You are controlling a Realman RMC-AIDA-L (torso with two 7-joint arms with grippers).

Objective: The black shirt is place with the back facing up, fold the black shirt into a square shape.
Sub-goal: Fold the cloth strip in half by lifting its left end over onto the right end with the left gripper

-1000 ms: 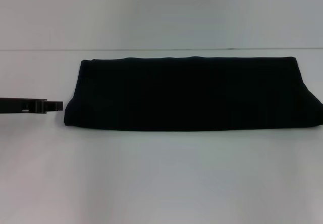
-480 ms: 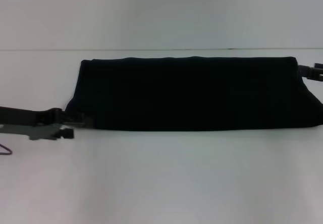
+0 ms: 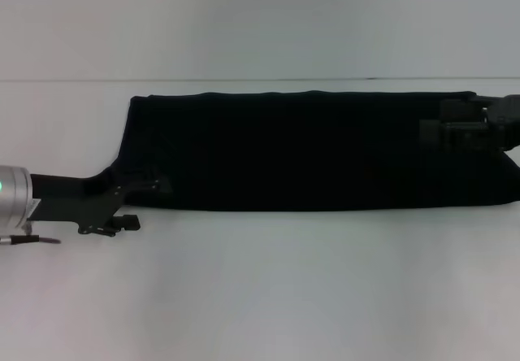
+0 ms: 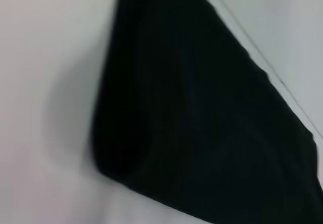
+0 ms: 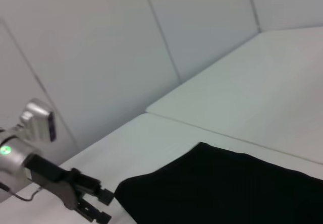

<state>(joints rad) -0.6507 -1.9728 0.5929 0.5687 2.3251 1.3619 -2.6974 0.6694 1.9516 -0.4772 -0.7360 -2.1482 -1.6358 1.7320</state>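
Note:
The black shirt (image 3: 309,150) lies folded into a long flat band across the white table; no lettering shows. My left gripper (image 3: 142,204) is at the band's near left corner and stands open. One finger (image 3: 156,184) lies over the cloth edge, the other (image 3: 130,223) over the bare table. The right wrist view shows that same left gripper (image 5: 101,206) open just beside the shirt's (image 5: 227,188) corner. My right gripper (image 3: 435,129) hovers over the band's far right end, dark against the dark cloth. Most of the left wrist view is taken up by the shirt (image 4: 202,133).
The white table (image 3: 260,288) stretches wide in front of the shirt, and its far edge (image 3: 260,80) meets another white table top. A seam between two table tops (image 5: 227,133) runs behind the shirt in the right wrist view.
My left gripper has moved right, from beside the shirt to its near left corner. My right gripper has come in from the right edge over the shirt's far right end.

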